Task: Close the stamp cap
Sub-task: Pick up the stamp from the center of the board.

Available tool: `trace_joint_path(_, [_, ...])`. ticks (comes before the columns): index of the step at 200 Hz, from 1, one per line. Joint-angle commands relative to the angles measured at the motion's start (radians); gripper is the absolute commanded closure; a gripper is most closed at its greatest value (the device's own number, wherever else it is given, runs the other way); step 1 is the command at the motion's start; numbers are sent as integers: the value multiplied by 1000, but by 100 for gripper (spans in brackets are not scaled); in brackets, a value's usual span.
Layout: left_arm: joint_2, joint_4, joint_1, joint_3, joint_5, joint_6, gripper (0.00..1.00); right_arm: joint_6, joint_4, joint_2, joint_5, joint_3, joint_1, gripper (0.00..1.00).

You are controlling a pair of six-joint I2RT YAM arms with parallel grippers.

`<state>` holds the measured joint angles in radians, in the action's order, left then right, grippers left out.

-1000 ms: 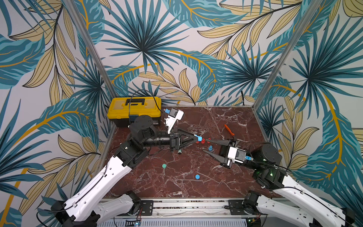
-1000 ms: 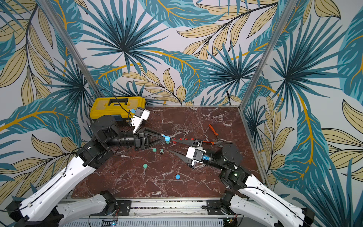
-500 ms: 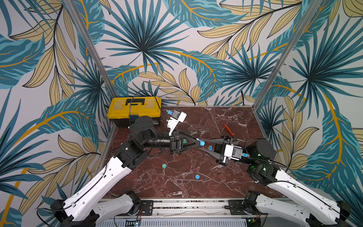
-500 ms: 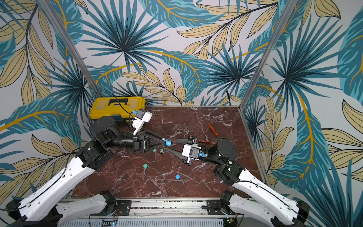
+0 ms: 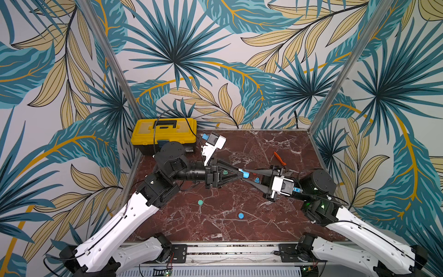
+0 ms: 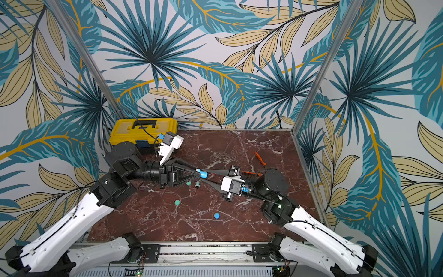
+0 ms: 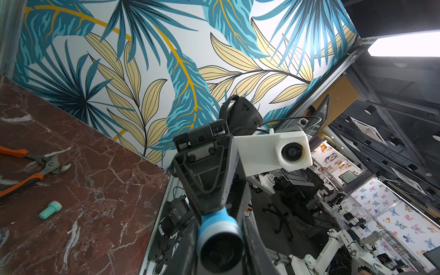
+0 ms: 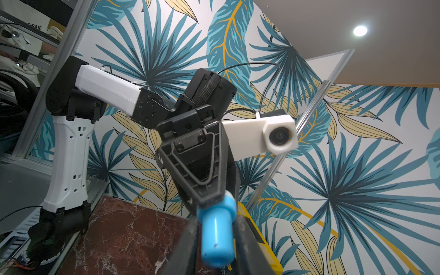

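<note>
A small blue stamp (image 5: pixel 245 173) (image 6: pixel 203 173) hangs above the middle of the marble table (image 5: pixel 275 223), between my two grippers, which meet tip to tip. My left gripper (image 5: pixel 240 172) (image 7: pixel 220 242) is shut on its wider end, which has a white band (image 7: pixel 217 226) and a dark hollow face. My right gripper (image 5: pixel 249 174) (image 8: pixel 216 240) is closed on both sides of the narrower blue shaft (image 8: pixel 215 233). A loose blue round cap (image 5: pixel 241 215) (image 6: pixel 217 215) lies on the marble near the front.
A yellow toolbox (image 5: pixel 165 133) stands at the back left. Orange-handled pliers (image 5: pixel 279 159) lie at the right. A teal cap (image 5: pixel 200 202) lies left of the blue one. A teal stamp (image 7: pixel 50 209) and small blue (image 5: pixel 257 179) and green (image 5: pixel 224 172) pieces lie under the grippers.
My right gripper shifted slightly beside the stamp held by my left gripper and closed around its free end. The left gripper lifted slightly, still holding the stamp.
</note>
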<state>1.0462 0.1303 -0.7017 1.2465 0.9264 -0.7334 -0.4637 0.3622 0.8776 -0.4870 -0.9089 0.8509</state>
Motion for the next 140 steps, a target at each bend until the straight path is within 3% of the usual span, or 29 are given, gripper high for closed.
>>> trace_joint_path(1, [-17,-25,-2,19,11,-3,83,12,21,6,-7,-12,2,73])
trace_joint_path(40, [-12,-25,-6,15,12,3,81,12,23,12,-4,-14,3,83])
trace_joint_path(61, [-14,-25,-7,9,-1,13,65,17,23,14,6,-15,2,90])
trace_joint_path(81, [-34,-21,-4,-28,-78,54,58,39,13,14,24,-13,3,95])
trace_joint_path(110, [-62,-20,56,-88,-123,88,46,104,-20,13,81,-10,3,100])
trace_joint_path(140, [-107,-11,148,-149,-140,134,45,243,-63,16,189,-12,2,100])
